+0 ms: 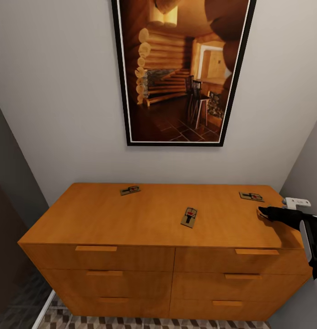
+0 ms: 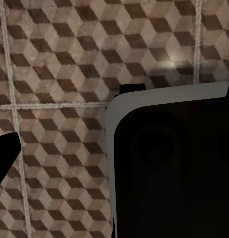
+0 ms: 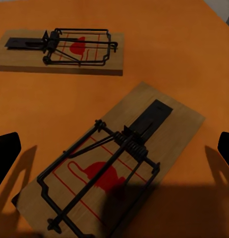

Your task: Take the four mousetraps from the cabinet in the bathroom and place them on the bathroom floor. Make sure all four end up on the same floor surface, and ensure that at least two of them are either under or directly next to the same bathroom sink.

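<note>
The orange-brown cabinet (image 1: pixel 108 219) stands against the wall with mousetraps lying flat on its top. One mousetrap (image 1: pixel 130 190) lies at the back left, one (image 1: pixel 189 217) near the middle, one (image 1: pixel 251 196) at the back right. My right gripper (image 1: pixel 263 212) hovers low over the top's right end. In the right wrist view the right gripper (image 3: pixel 114 153) is open, its fingertips (image 3: pixel 6 153) straddling a fourth mousetrap (image 3: pixel 144 131), with the back-right mousetrap (image 3: pixel 65 47) beyond it. The left gripper's fingertip (image 2: pixel 4 156) hangs over the bathroom floor (image 2: pixel 70 59). The sink is out of view.
A large framed picture (image 1: pixel 181 68) hangs on the wall above the cabinet. A white part of my right wrist shows by the cabinet's right end. Cube-patterned tiles (image 1: pixel 131 322) show below the drawers. A dark, grey-rimmed part of my body (image 2: pixel 174 168) blocks much of the left wrist view.
</note>
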Controlling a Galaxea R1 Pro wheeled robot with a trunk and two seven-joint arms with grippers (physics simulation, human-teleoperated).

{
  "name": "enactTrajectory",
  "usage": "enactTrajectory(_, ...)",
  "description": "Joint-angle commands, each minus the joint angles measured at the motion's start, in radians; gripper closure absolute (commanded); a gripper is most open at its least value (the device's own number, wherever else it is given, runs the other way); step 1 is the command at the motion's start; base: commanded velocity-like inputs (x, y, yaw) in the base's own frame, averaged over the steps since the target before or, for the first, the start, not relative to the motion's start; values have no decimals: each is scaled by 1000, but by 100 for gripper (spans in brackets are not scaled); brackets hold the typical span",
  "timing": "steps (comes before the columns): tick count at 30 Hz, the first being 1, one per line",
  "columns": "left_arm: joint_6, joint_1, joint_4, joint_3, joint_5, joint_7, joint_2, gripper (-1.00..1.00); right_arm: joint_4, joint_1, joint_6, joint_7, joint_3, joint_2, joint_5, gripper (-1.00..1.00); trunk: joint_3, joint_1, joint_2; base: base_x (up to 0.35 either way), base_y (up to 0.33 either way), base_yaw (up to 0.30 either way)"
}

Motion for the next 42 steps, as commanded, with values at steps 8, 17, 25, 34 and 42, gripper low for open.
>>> enactTrajectory(8,-3,-1,1,-3,-1,-1,0,-100,4,-1,3,9,-2,0,11,-100,-1,0,-1,0,0,0)
enactTrajectory(17,-3,-1,0,-3,-1,0,0,-100,24,-1,3,9,-2,0,11,-100,-1,0,-1,0,0,0)
enactTrajectory(25,-3,-1,-1,-3,-1,-1,-1,-100,29,-1,3,9,-3,0,11,-100,-1,0,-1,0,0,0)
enactTrajectory(34,-3,-1,-1,-3,-1,-1,-1,-100,30,-1,3,9,-2,0,11,-100,-1,0,-1,0,0,0)
enactTrajectory(42,-3,-1,-1,-3,-1,-1,0,-100,32,-1,3,9,-2,0,11,-100,-1,0,-1,0,0,0)
